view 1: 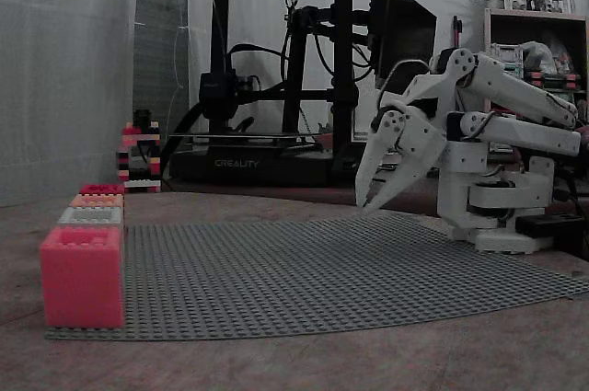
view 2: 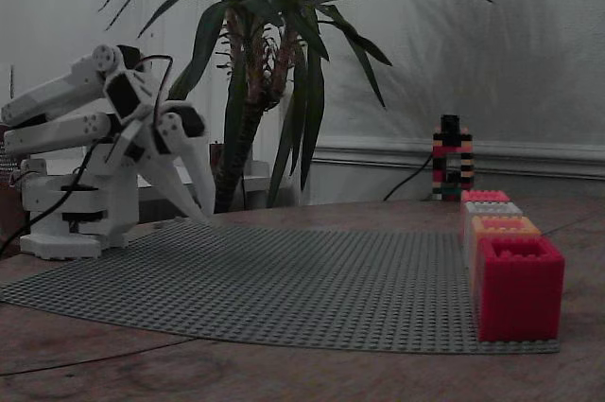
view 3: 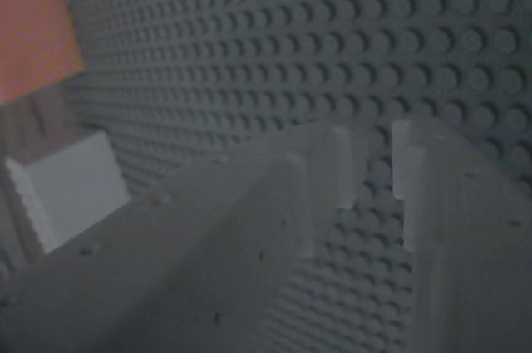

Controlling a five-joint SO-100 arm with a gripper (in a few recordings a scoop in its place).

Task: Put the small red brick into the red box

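Note:
The red box (view 2: 518, 287), deep crimson with a studded rim, stands at the near right corner of the grey baseplate (view 2: 284, 279). In a fixed view it is the far end (view 1: 101, 189) of the row of boxes. My white gripper (view 1: 368, 205) hangs tips-down just above the baseplate's far right edge, well away from the boxes. It appears at the left (view 2: 208, 219) in a fixed view. The fingertips sit close together with nothing between them. In the wrist view the gripper (view 3: 370, 162) shows a narrow slit with studs behind it. The small red brick is out of view.
A pink-red box (view 1: 81, 276), a grey box (view 1: 90, 216) and an orange box (view 1: 97, 200) line the baseplate's left edge. A striped brick tower (view 1: 140, 156) stands behind them. A 3D printer (view 1: 276, 69) and a potted plant (view 2: 274, 61) stand beyond the plate.

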